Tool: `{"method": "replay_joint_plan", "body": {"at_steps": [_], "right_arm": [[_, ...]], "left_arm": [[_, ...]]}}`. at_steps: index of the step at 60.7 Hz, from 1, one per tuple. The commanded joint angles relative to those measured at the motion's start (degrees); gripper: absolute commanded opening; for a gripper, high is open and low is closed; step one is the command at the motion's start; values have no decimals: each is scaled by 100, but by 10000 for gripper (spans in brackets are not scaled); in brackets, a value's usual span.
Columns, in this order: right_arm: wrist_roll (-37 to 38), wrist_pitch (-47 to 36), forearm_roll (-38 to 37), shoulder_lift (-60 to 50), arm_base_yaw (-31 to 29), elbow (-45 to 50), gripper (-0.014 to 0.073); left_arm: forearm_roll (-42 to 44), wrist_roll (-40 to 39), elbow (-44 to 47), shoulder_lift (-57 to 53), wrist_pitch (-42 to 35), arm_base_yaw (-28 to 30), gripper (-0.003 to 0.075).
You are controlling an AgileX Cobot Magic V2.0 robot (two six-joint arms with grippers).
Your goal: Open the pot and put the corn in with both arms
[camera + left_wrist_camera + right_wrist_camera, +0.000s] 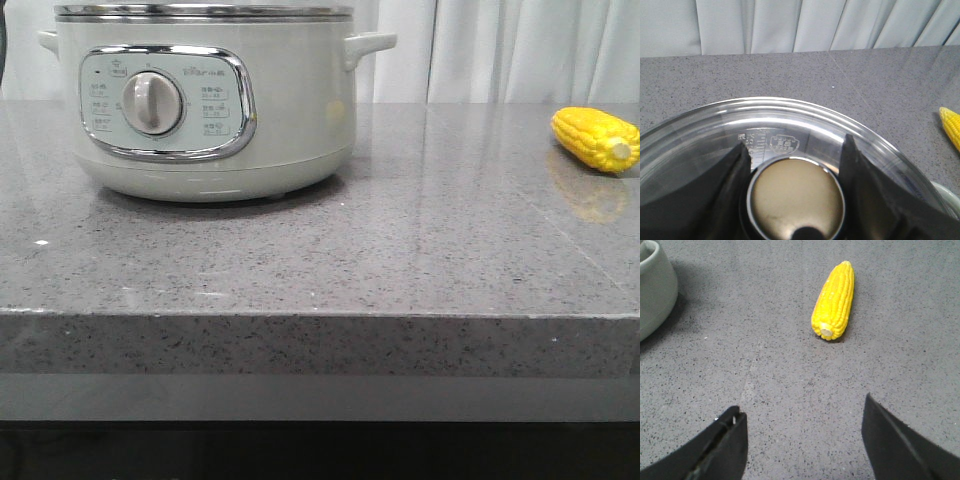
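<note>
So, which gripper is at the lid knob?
The left gripper: its fingers flank the round knob on the glass lid. The right gripper hangs open over bare counter near the corn.

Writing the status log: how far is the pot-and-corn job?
Nothing finished. In hand: left gripper straddles the knob of the glass lid; whether it is clamped is unclear. Left: lift the lid off the pot; the corn lies untouched on the counter ahead of the open right gripper.
</note>
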Motion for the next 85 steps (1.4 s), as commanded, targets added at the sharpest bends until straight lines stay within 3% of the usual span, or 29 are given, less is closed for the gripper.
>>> {"method": "replay_joint_plan", "body": {"at_steps": [1,25,50,72,85], "right_arm": [[-35,-441,-40,17,-42,-171,509],[-35,-441,-40,17,-42,-171,509],[-35,-373,-40,17,-42,-171,509],[-29,-329,-34,23,-42,-207,509],[-29,-247,-34,554,-42,-613,509]], "left_arm": [[78,2,-197,-221,-465,-28,231],[201,2,-849,-563,-396,-77,230],[682,2,-1245,-1810,2061,18,230],[732,-85,712,-3603,2121,59,230],[675,-169,1966,-4626,2110,59,230]]}}
